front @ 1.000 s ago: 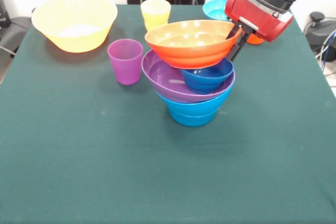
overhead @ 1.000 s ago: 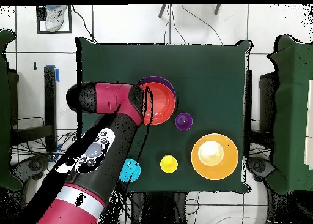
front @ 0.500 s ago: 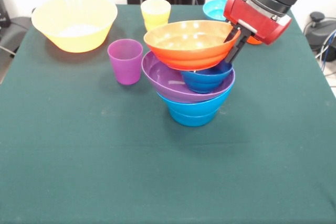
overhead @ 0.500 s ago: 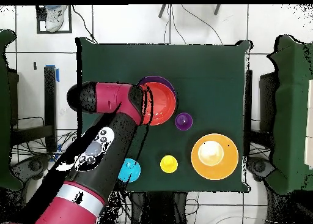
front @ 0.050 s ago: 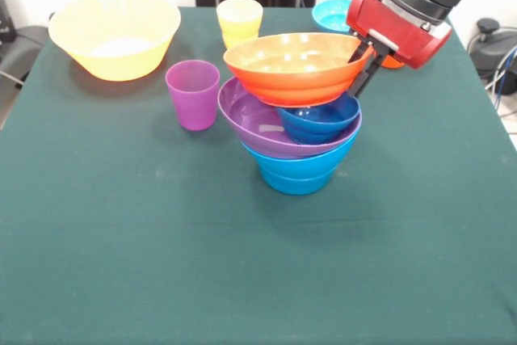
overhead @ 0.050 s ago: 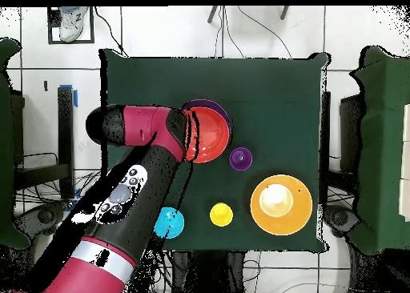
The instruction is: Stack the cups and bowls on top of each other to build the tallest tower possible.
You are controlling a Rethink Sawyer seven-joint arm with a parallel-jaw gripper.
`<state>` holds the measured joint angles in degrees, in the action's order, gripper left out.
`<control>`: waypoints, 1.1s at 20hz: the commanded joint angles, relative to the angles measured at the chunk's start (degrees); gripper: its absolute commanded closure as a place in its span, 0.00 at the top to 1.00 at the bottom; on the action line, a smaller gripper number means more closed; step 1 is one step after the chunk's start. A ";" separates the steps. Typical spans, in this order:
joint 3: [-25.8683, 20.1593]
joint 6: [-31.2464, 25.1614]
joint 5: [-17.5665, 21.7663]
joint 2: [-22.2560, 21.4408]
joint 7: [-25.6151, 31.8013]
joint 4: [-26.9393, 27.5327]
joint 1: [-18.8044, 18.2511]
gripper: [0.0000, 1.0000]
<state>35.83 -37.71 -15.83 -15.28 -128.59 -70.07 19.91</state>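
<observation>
Now my gripper (front @ 0.050 s ago: 365, 61) is clamped on the rim of the wide orange bowl (front @ 0.050 s ago: 295, 66), one dark finger inside the rim and the other outside it, at the edge nearest my red wrist. From above, the gripper (overhead @ 0.050 s ago: 190, 134) sits at the side of the orange bowl (overhead @ 0.050 s ago: 210, 136), with my arm covering that edge.

The orange bowl is the top of the tower (front @ 0.050 s ago: 299, 119). Just under the gripper, it sits tilted over the small dark blue bowl (front @ 0.050 s ago: 321, 119); I cannot tell how much of its weight rests there. The dark blue bowl lies inside the wide purple bowl (front @ 0.050 s ago: 254, 123), pushed toward the gripper's side of it. The purple bowl leans toward the gripper and rests in the mid-blue bowl (front @ 0.050 s ago: 299, 169), which stands on the green desk (front @ 0.050 s ago: 161, 264).

Away from the gripper, past the far rim of the orange bowl, the purple cup (front @ 0.050 s ago: 193, 94) stands upright close to the tower, apart from it. The yellow cup (front @ 0.050 s ago: 239, 21) stands beyond that, and the large yellow bowl (front @ 0.050 s ago: 115, 34) lies well apart, near the desk's corner. Close behind the gripper, the small cyan bowl (front @ 0.050 s ago: 331, 14) shows partly behind my wrist, and a sliver of orange (front @ 0.050 s ago: 393, 61) peeks out below my wrist.
</observation>
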 commanded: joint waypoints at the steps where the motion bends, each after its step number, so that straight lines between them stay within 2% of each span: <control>1: -4.34 -4.69 -1.84 1.75 -11.79 3.63 0.78 0.00; 22: -4.14 -3.46 -2.25 2.73 -12.65 3.81 1.03 0.00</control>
<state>36.13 -37.72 -16.03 -14.66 -128.59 -69.14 20.01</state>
